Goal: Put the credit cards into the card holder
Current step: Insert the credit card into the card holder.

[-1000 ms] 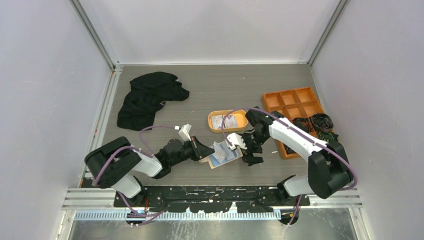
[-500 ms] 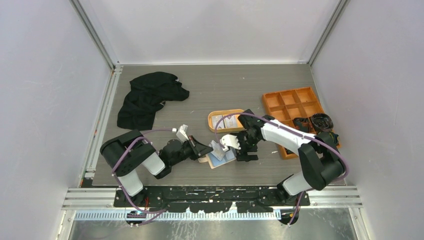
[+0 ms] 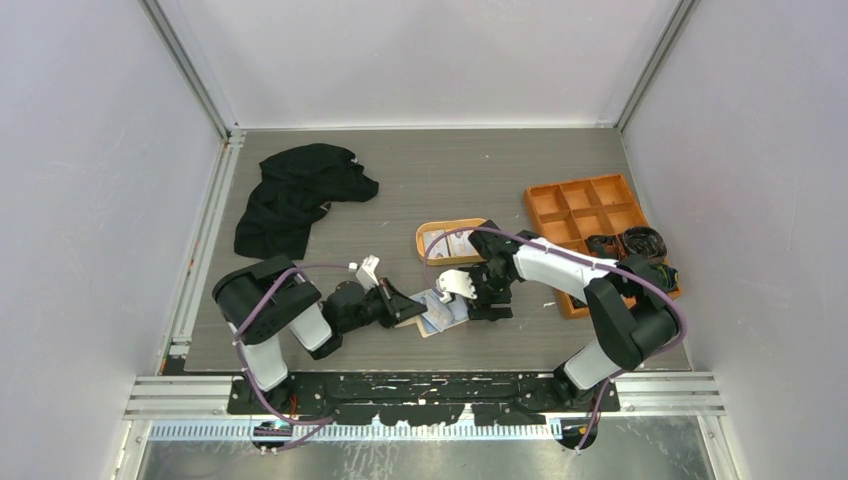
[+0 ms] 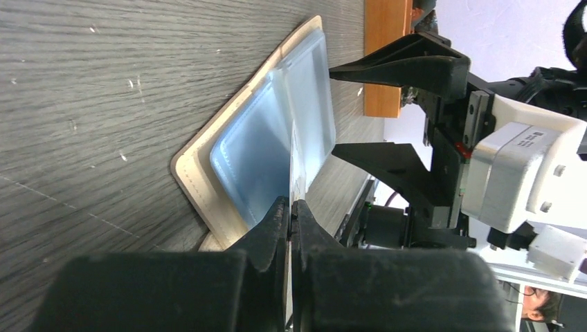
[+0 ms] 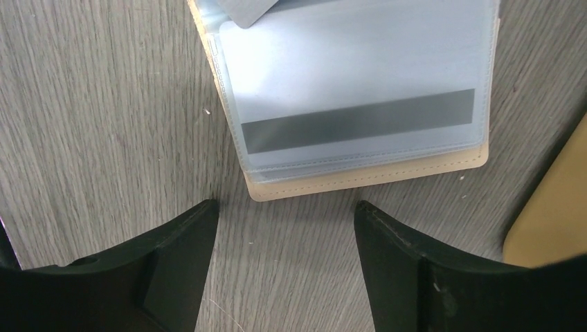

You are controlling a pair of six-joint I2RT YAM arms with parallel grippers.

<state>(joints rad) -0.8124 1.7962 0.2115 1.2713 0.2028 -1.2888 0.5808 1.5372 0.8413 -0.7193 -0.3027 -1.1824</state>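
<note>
The card holder lies open on the table, beige outside, pale blue clear pockets inside. One pocket shows a credit card with a dark stripe. My left gripper is shut on another credit card, held edge-on with its far end over the holder's pockets; its corner shows at the holder's top edge. My right gripper is open, its fingers low over the table just off the holder's near corner, touching nothing. More credit cards lie in the oval tray.
An orange oval tray sits just behind the holder, its edge close to my right finger. An orange compartmented box and black cables are at the right. A black cloth lies at the back left.
My right gripper has moved down, close to the holder's right edge, and its jaws have narrowed a little. The left arm has moved slightly down, still pinching the card.
</note>
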